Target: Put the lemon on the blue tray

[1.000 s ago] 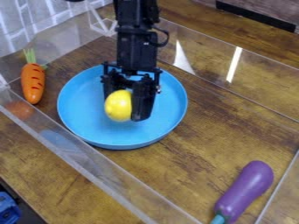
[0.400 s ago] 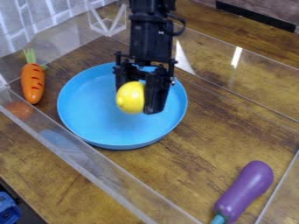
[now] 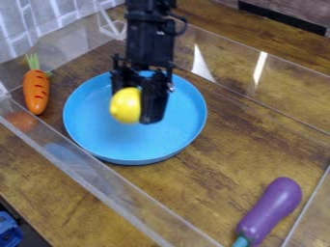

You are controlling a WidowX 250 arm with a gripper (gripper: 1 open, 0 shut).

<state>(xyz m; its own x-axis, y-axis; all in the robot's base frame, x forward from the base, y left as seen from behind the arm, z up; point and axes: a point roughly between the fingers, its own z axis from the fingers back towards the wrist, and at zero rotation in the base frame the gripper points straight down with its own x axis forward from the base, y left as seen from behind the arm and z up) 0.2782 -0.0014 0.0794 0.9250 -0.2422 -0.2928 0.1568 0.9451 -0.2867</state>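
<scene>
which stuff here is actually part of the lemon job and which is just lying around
Part of the job:
- lemon, held between the fingers of the gripper
- blue tray, directly below the lemon

Just lying about:
- orange carrot, left of the tray
- purple eggplant, at the near right on the wooden table

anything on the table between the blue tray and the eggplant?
Nothing. In the camera view, only bare wooden tabletop lies between the blue tray and the purple eggplant.
</scene>
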